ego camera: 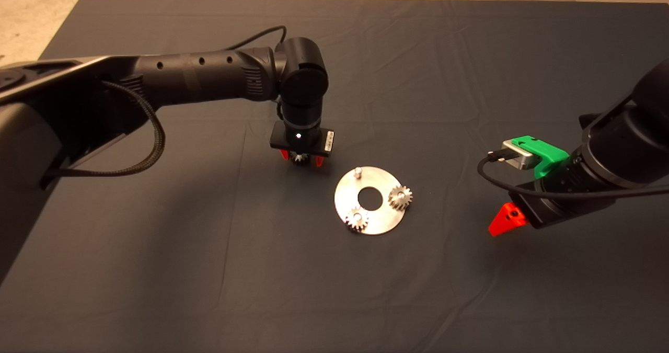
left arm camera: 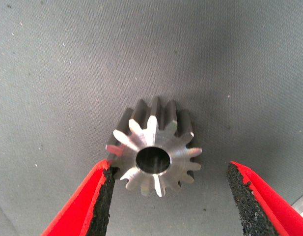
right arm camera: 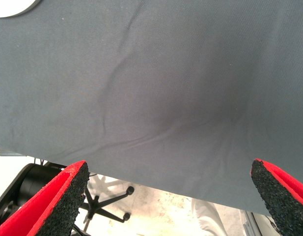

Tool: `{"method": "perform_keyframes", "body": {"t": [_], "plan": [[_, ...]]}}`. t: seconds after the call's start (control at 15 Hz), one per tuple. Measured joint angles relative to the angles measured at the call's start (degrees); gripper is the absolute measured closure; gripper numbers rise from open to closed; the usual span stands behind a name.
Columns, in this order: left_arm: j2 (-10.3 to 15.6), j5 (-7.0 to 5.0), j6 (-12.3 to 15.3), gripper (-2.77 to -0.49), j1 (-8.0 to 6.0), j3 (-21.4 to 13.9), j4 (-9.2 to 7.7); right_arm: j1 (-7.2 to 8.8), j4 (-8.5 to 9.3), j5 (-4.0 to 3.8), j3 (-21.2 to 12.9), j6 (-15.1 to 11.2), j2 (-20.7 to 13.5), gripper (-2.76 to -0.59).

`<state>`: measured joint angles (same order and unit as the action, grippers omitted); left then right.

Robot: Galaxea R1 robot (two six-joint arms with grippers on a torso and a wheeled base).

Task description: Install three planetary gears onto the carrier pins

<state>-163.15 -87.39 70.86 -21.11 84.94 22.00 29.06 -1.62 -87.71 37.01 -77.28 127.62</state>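
mat (ego camera: 470, 55): dark, 1 | disc (ego camera: 384, 219): 1, mid-mat, 3 carrier pins (ego camera: 358, 172), 2 carry planetary gears (ego camera: 400, 197), far pin bare | third gear (left arm camera: 153, 147): on mat left of disc, between left gripper (left arm camera: 168, 196) pads, one pad apparently touching, other apart | right gripper (right arm camera: 168, 196): right, spread wide, holding nothing

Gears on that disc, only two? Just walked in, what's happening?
Two gears sit on pins of the disc; one pin is bare. The left claw is down over the third gear on the mat beside the disc, open around it. The right claw waits open to the right.
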Motion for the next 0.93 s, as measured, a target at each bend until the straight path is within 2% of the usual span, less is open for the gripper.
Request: {"method": "perform_keyframes", "body": {"t": [0.4,0.73,0.93], "plan": [[0.08,0.0,-0.02,-1.56,0.0,0.26,0.52,-0.01,0.02,0.0,0.0,0.01,0.0,-2.46],[0.16,0.0,-0.48,-1.56,0.0,1.86,0.98,-0.01,0.0,0.0,0.0,-0.01,0.0,-2.46],[0.17,0.01,-0.84,-1.63,0.0,2.28,1.01,-0.01,0.02,0.0,0.0,-0.67,0.0,-2.47]]}}
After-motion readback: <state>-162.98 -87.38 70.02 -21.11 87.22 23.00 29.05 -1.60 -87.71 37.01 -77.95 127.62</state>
